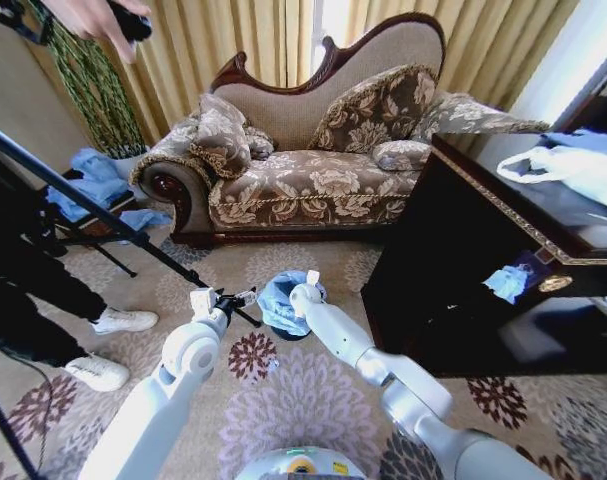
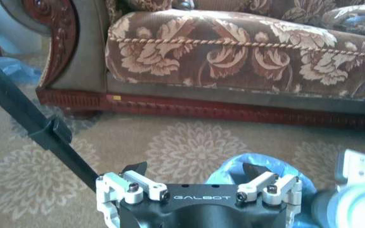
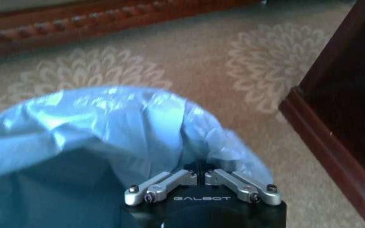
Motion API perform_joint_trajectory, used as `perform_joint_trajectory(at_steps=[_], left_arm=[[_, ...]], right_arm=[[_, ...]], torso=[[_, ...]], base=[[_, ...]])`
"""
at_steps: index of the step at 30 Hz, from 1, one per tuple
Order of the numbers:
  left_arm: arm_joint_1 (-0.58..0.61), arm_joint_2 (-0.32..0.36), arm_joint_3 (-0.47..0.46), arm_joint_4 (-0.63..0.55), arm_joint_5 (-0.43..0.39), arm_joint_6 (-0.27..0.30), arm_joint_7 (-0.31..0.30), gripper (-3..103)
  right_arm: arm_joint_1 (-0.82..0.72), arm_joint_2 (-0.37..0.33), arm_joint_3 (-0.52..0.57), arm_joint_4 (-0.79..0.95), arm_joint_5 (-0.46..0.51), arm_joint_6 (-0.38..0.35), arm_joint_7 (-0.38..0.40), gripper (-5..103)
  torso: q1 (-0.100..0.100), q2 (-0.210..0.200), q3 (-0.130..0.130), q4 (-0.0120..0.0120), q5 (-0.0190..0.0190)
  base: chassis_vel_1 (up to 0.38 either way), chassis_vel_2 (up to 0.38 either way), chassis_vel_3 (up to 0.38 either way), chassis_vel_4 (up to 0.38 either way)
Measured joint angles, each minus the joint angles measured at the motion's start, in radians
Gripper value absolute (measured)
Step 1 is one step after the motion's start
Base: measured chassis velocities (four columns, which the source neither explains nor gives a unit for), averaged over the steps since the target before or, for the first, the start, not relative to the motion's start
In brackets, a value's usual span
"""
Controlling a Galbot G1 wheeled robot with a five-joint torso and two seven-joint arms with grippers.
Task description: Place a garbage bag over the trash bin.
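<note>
A patterned carpet (image 1: 313, 390) with pale floral medallions on a beige ground covers the floor of a curtained room; a carved-wood sofa (image 1: 313, 160) upholstered in brown floral brocade stands against gold curtains (image 1: 233, 40), and a dark, glossy cabinet (image 1: 463, 260) occupies the robot's right side, a white handled bag (image 1: 568, 165) lying on its top. A black tripod leg (image 1: 113, 225) slants across the floor on the left. The trash bin (image 1: 288, 333), small, dark and round, sits on the carpet between the two arms, in front of the sofa; little of its body shows beneath the garbage bag (image 1: 279, 300), a thin, crinkled, translucent light-blue film bunched over its top. The right gripper (image 3: 203, 183) is at the bag's edge, its silver finger links drawn together with the blue plastic gathered between them, pinching the film; in the right wrist view the bag swells in soft folds over a dark interior. The left gripper (image 2: 195, 172) hovers just beside the bag, its black-tipped fingers spread apart and holding nothing, the blue plastic visible beyond its right finger.
</note>
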Motion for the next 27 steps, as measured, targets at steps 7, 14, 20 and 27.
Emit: perform_joint_trajectory(at_steps=[7, 14, 20, 27], left_arm=[[0.003, -0.013, -0.005, 0.017, 0.015, -0.011, 0.007, 100], [0.021, -0.043, -0.007, 0.033, 0.052, -0.028, 0.032, 100], [0.037, -0.070, -0.019, 0.051, 0.098, -0.046, 0.069, 100], [0.057, -0.071, -0.057, 0.063, 0.092, -0.054, 0.100, 100]], right_arm=[[-0.047, -0.001, -0.037, 0.064, 0.023, 0.000, 0.023, 0], [-0.025, -0.002, -0.013, 0.029, 0.030, 0.021, 0.012, 0], [0.002, -0.002, -0.064, 0.068, 0.089, 0.028, 0.021, 0], [-0.020, -0.003, -0.129, 0.210, 0.154, 0.037, 0.001, 0]], torso=[[0.000, 0.000, 0.000, 0.0007, 0.0002], [0.000, 0.000, 0.000, 0.0004, 0.0000], [0.000, 0.000, 0.000, 0.0005, -0.0002], [0.000, 0.000, 0.000, 0.0003, -0.0002]], base=[[0.000, 0.000, 0.000, 0.000], [0.000, 0.000, 0.000, 0.000], [0.000, 0.000, 0.000, 0.000], [0.000, 0.000, 0.000, 0.000]])
